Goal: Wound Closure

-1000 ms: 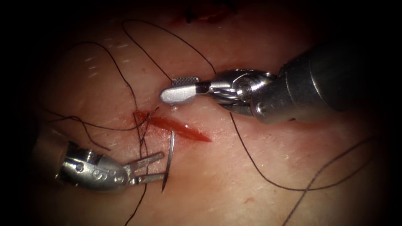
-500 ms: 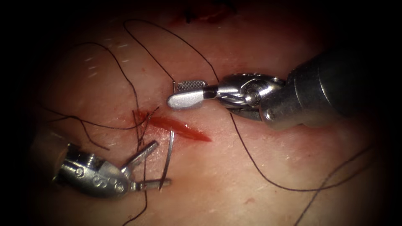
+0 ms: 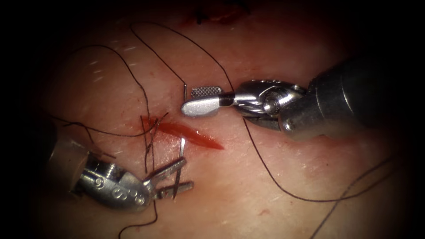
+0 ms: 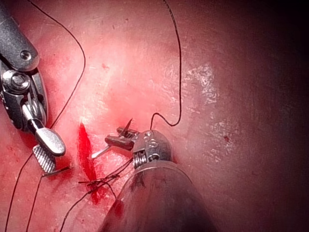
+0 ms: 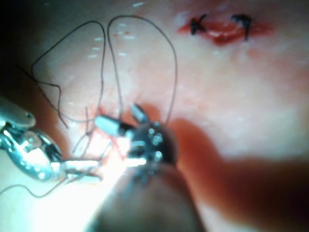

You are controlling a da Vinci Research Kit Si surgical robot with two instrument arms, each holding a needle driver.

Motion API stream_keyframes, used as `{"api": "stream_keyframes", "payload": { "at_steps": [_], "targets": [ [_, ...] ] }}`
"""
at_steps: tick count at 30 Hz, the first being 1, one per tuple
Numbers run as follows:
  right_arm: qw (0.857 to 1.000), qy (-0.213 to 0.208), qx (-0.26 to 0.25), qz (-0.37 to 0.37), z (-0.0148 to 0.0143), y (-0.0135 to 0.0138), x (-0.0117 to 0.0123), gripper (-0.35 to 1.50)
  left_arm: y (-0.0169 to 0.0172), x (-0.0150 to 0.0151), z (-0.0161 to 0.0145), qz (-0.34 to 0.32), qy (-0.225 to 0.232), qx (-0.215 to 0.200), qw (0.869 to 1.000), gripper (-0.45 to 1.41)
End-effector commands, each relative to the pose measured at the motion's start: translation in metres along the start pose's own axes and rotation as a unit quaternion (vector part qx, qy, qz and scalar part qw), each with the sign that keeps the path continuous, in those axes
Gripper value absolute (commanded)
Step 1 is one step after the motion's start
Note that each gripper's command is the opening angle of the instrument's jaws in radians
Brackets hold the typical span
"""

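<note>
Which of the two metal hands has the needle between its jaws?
The left hand, at the lower left: the needle stands between its parted jaws. The right hand sits above the cut, away from it.

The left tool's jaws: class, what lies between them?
The needle stands between the open jaws of the left tool, its upper end at the cut; whether that end enters tissue cannot be seen.

Both tools looked like polished metal, pretty shiny: the left tool (image 3: pixel 175 177) at about 7 o'clock, the right tool (image 3: pixel 201 99) with a cross-hatched, rough grip face on its upper jaw. The needle (image 3: pixel 179 166) was thin bright steel. Thread (image 3: pixel 265 170) looked dark and matt. The tissue (image 3: pixel 274 146) was moist, glossy, faintly pitted.
</note>
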Motion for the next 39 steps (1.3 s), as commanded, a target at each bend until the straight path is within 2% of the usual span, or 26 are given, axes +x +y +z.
{"api": "stream_keyframes", "payload": {
  "at_steps": [1, 9, 13, 23, 27, 33, 39],
  "targets": [
    [1.000, 0.000, 0.003, 0.003, 0.0006, -0.0005, -0.0011, 1.38, 0.0018, 0.0007, 0.0003, -0.005, 0.000, -0.002, 1.000, -0.45],
    [1.000, 0.001, 0.004, 0.001, -0.0003, -0.0005, -0.0008, 1.38, 0.0017, 0.0028, -0.0010, -0.009, 0.001, -0.011, 1.000, -0.45],
    [1.000, 0.002, 0.003, -0.004, -0.0010, -0.0006, -0.0006, 1.38, 0.0015, 0.0045, -0.0019, -0.009, 0.011, -0.060, 0.998, -0.45],
    [0.999, 0.028, -0.027, -0.009, -0.0014, -0.0009, -0.0009, 1.47, 0.0012, 0.0087, -0.0046, -0.031, 0.027, -0.131, 0.991, -0.45],
    [1.000, 0.009, -0.006, -0.007, -0.0017, -0.0014, -0.0012, 1.37, 0.0009, 0.0094, -0.0060, -0.036, 0.035, -0.147, 0.988, -0.45],
    [1.000, 0.001, 0.004, -0.004, -0.0019, -0.0025, -0.0009, 1.33, -0.0001, 0.0111, -0.0086, -0.044, 0.040, -0.154, 0.986, -0.45],
    [1.000, -0.001, 0.006, -0.003, -0.0025, -0.0030, -0.0004, 1.33, -0.0034, 0.0131, -0.0099, -0.065, 0.057, -0.110, 0.990, -0.45]
  ]
}}
